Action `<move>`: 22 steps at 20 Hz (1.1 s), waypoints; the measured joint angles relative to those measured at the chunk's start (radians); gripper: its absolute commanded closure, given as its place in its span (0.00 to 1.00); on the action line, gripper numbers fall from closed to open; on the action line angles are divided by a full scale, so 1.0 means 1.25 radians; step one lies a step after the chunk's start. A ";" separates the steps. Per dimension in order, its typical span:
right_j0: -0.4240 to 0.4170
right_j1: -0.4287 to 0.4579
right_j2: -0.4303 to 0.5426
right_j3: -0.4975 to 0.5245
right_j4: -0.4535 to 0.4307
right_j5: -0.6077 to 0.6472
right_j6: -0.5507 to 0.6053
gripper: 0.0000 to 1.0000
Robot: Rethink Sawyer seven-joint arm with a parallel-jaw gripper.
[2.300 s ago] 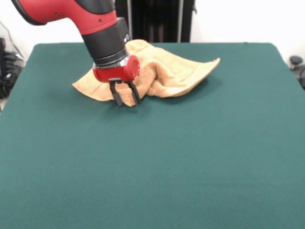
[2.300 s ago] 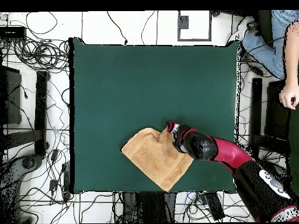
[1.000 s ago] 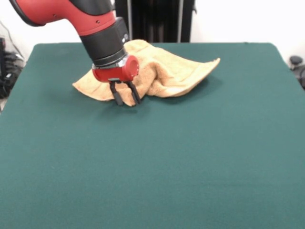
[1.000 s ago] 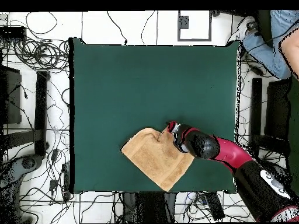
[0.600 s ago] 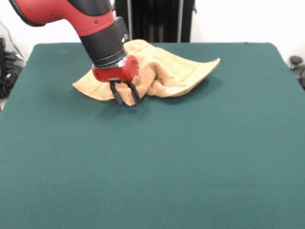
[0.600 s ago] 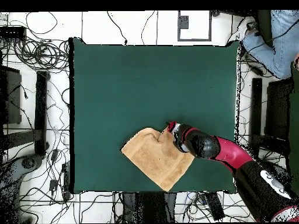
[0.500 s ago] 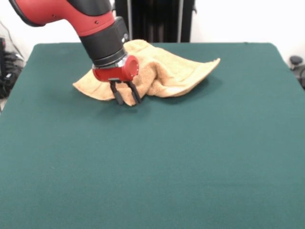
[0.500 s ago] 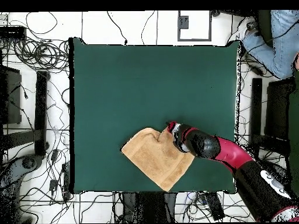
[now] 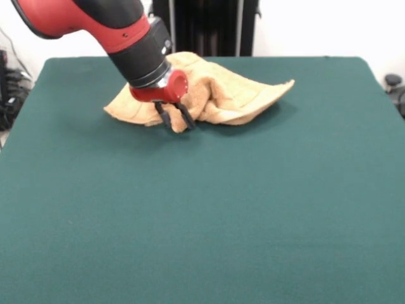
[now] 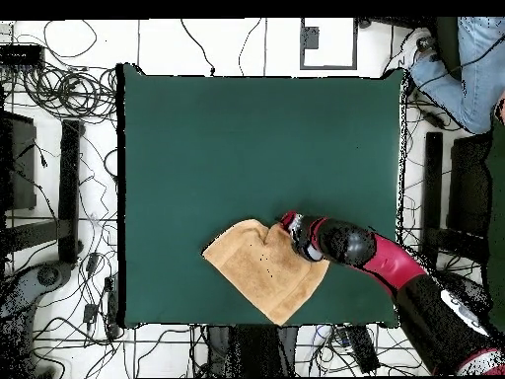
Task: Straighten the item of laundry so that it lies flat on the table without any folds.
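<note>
One tan-orange towel (image 9: pixel 215 95) lies crumpled on the green table (image 9: pixel 253 209), near the edge on the robot's side and a little off that edge's middle. Compared with half a second ago, its front fold has been pushed back along the table, toward the robot-side edge: the flap that hung down to the cloth beside the fingers now sits nearer that edge, and the towel's end under the arm has pulled slightly inward. From above the towel (image 10: pixel 262 269) reads as a rough diamond, one corner pointing at the table's robot-side edge and the opposite, notched corner toward the table's centre; its long axis in the front view runs roughly parallel to that edge, with one free corner sticking out, raised slightly off the felt.

The single gripper (image 9: pixel 176 117) has moved level along the table since then, tilted, with its two black fingers (image 9: pixel 166 117) straddling the towel's front fold; the jaws appear closed on that fold. From above, the gripper (image 10: pixel 292 231) sits at the towel's notched corner.

A person's leg (image 10: pixel 459 74) shows past one far table corner.
</note>
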 measured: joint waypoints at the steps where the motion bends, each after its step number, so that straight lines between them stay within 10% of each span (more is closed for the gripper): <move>1: 0.000 0.000 -0.001 0.000 0.000 0.006 0.000 0.00; 22: 0.000 0.038 -0.070 0.085 0.001 0.184 0.000 0.00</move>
